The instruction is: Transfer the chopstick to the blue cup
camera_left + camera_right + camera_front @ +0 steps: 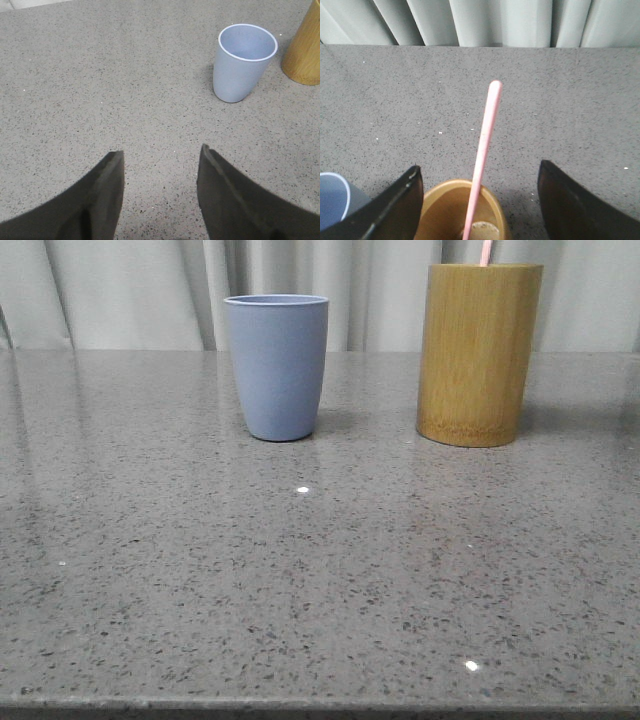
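Right wrist view puts the right gripper (480, 200) directly over the bamboo holder (462, 210), jaws spread wide with nothing between them but the chopstick (487, 135). That pink stick stands in the holder with its lower end down inside and its free tip leaning toward about twelve o'clock, so its long axis runs close to upright, roughly along the gripper's line of approach, with a finger at three and nine o'clock of it. On the front view the holder (478, 355) sits at three o'clock of the blue cup (277, 365), well apart, a bit of chopstick (486, 252) showing above its rim. The left gripper (160, 195) hangs open and empty over bare table (100, 75), the cup (244, 62) off at about one o'clock. The right arm is plainly the nearer one for the pick.
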Controlling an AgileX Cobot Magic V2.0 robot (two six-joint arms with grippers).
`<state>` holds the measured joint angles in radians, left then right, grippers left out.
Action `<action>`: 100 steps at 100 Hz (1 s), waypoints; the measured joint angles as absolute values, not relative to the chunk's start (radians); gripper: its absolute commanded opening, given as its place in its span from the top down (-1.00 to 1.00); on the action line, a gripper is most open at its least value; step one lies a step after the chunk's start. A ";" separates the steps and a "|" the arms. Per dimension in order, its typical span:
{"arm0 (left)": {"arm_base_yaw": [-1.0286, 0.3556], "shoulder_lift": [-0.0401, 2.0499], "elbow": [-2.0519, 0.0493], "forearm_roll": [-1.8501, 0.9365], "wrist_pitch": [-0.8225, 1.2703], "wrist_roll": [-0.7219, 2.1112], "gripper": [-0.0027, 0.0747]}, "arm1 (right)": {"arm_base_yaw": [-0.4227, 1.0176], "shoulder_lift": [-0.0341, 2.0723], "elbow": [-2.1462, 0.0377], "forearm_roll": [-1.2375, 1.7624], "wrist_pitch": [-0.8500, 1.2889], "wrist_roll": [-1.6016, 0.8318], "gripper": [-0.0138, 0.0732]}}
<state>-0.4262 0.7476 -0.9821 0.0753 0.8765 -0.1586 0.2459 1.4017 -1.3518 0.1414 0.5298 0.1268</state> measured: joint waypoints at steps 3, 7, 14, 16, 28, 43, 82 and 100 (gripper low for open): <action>-0.426 0.748 -0.982 0.075 0.876 -0.160 0.06 | 0.246 1.416 -1.359 0.146 0.529 0.127 -0.46; -0.426 0.748 -0.982 0.075 0.876 -0.160 0.06 | 0.246 1.436 -1.370 0.152 0.522 0.127 -0.46; -0.426 0.748 -0.982 0.075 0.876 -0.160 0.06 | 0.246 1.468 -1.385 0.157 0.511 0.127 -0.46; -0.426 0.748 -0.982 0.075 0.876 -0.160 0.06 | 0.246 1.477 -1.389 0.157 0.509 0.127 -0.46; -0.426 0.748 -0.982 0.075 0.878 -0.160 0.06 | 0.246 1.523 -1.408 0.159 0.491 0.127 -0.46; -0.426 0.748 -0.982 0.075 0.878 -0.160 0.06 | 0.246 1.562 -1.411 0.162 0.458 0.127 -0.40; -0.426 0.748 -0.982 0.076 0.878 -0.160 0.06 | 0.246 1.579 -1.411 0.167 0.420 0.127 0.63; -0.426 0.748 -0.982 0.082 0.880 -0.160 0.06 | 0.246 1.579 -1.411 0.172 0.413 0.127 0.82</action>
<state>-0.4262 0.7476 -0.9821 0.0815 0.8801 -0.1600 0.2459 1.5786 -1.4107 0.1715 0.4133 0.1268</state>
